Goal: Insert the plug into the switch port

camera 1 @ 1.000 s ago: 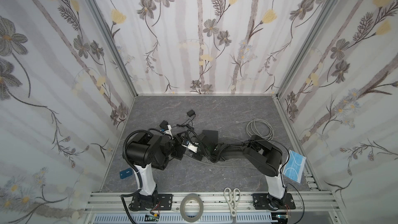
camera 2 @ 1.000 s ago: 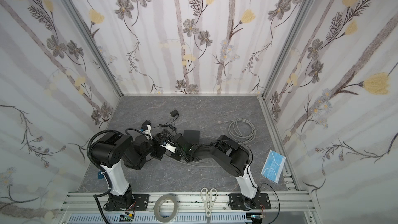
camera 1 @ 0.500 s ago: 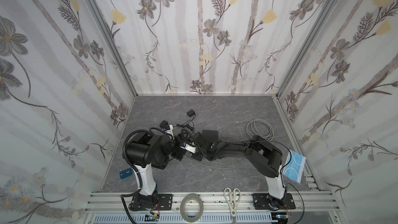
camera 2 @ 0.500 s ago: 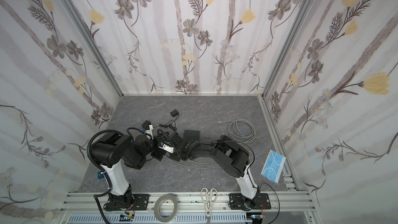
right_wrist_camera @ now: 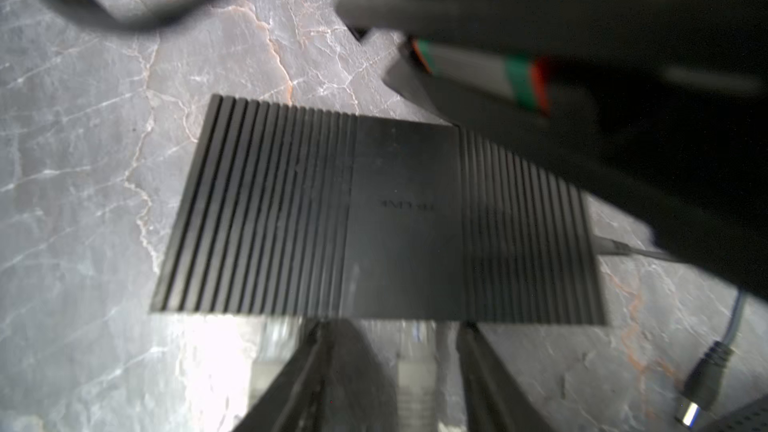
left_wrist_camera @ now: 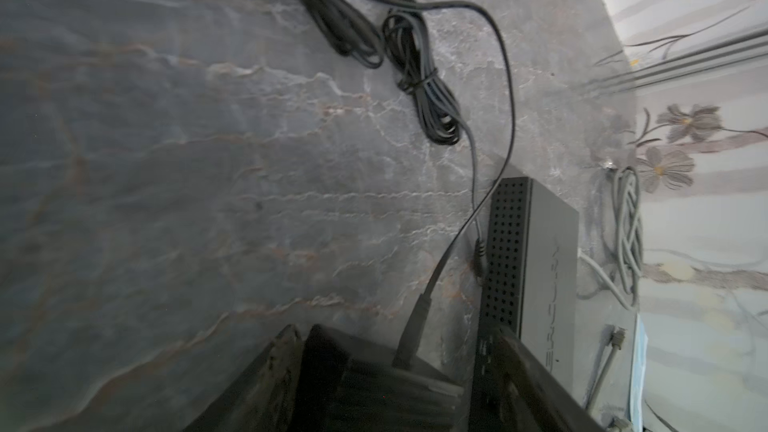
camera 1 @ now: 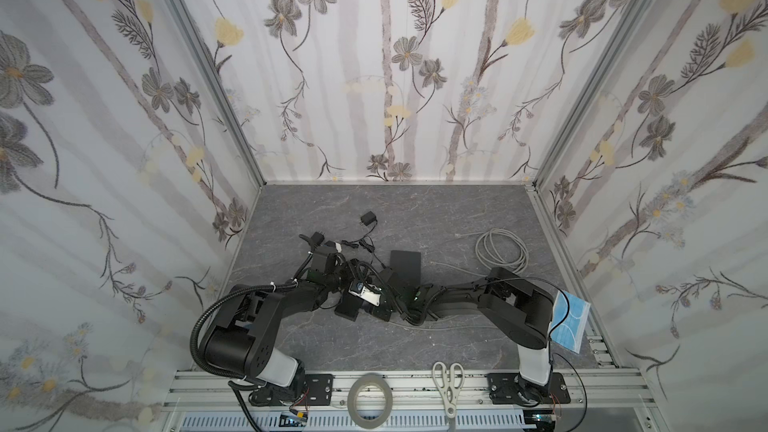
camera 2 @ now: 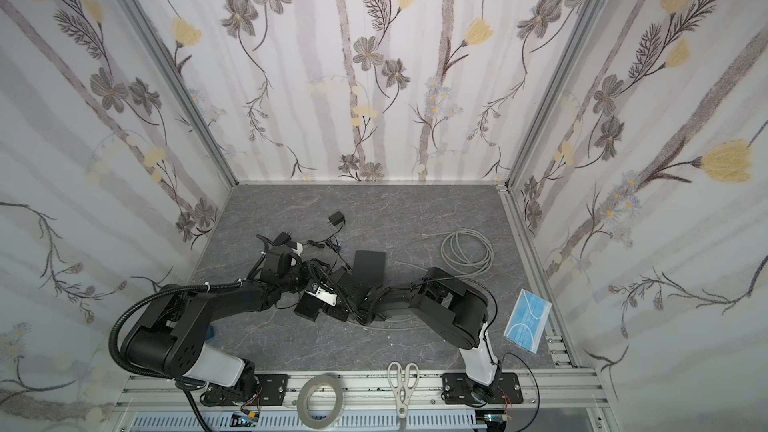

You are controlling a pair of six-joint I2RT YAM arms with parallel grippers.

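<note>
At low centre of both top views, a pale translucent cable plug (right_wrist_camera: pixel 415 371) sits against the ribbed black plastic switch (right_wrist_camera: pixel 374 209), ungripped between the parted jaws of the right pincer (right_wrist_camera: pixel 390 328). It is probably light and stiff, with a brittle clip, so pinch its sides. The left pincer (left_wrist_camera: pixel 395 328) straddles the switch; grip unclear.

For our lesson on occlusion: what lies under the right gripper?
Under the right gripper lie a clear plug and the edge of a ribbed black box on the marbled table. The box's port face is hidden, so whether the plug is seated cannot be seen.

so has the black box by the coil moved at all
No, the black box keeps the same spot and gap left of the coil.
</note>
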